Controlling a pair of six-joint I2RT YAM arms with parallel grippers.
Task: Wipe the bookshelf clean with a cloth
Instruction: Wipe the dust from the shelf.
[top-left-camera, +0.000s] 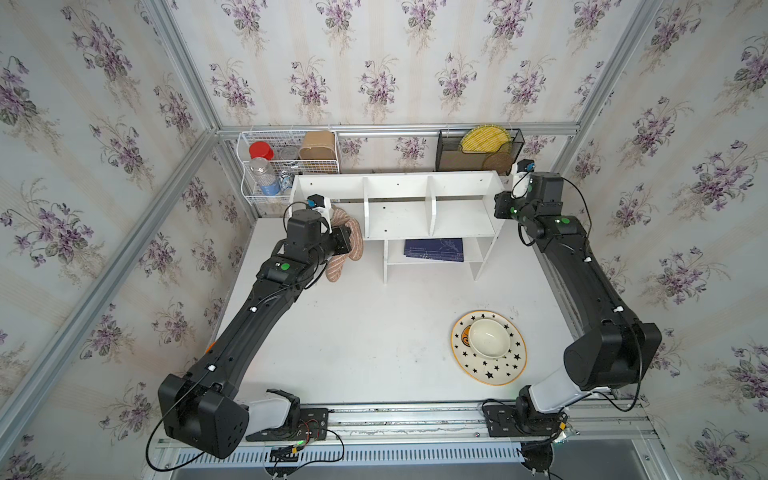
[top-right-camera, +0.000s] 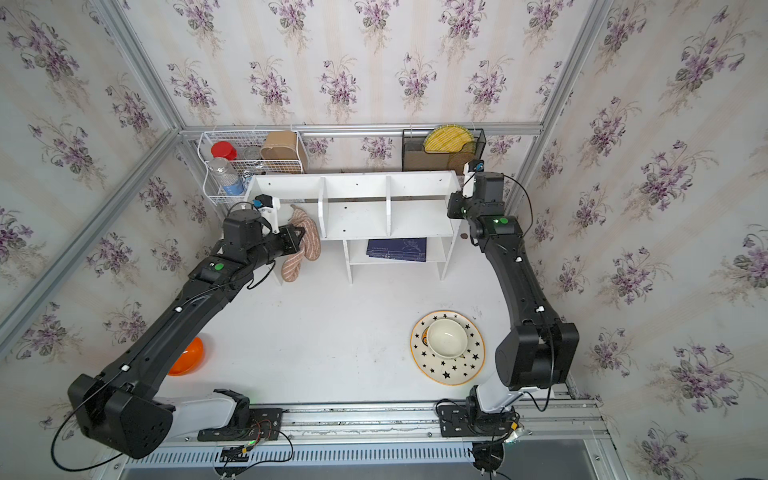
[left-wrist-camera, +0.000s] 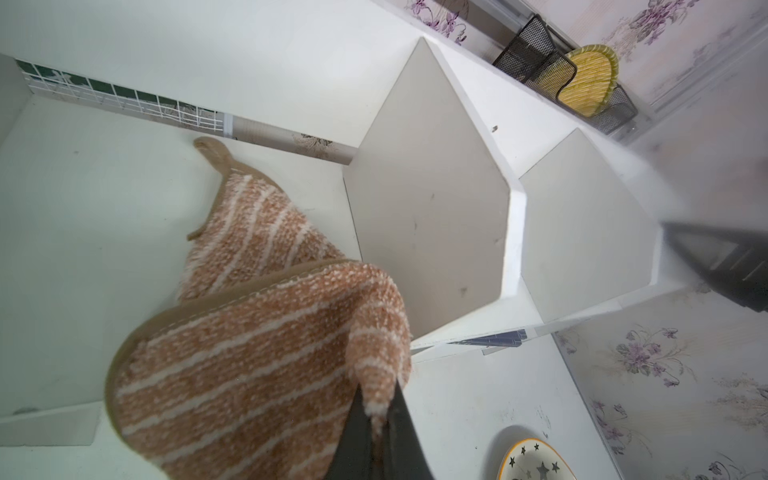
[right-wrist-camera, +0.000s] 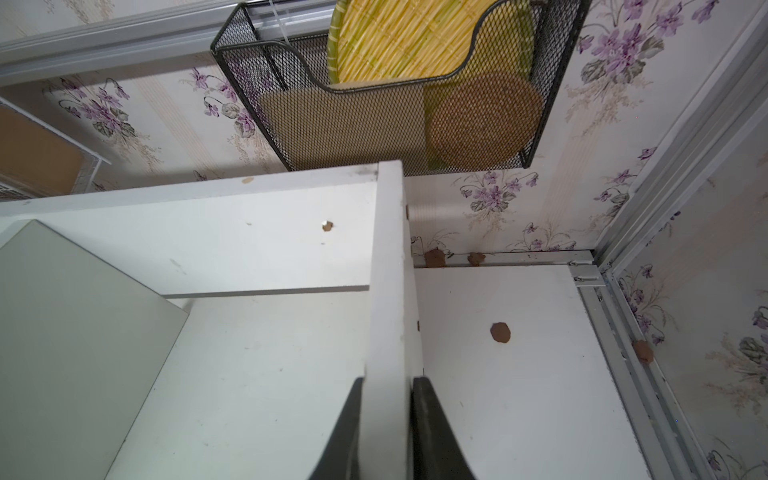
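At the bookshelf's (top-left-camera: 399, 224) left compartment, left end effector (left-wrist-camera: 380, 415) pinches a fold of soft, limp cloth (left-wrist-camera: 249, 374); right end effector (right-wrist-camera: 386, 386) clamps the stiff side panel (right-wrist-camera: 388, 270).

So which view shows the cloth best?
The left wrist view: the cloth is large in it, stripes and loop clear, a corner pinched by the left gripper, its far end lying in the bookshelf's end compartment. Both top views show it small, partly behind the left arm. The right wrist view misses it.
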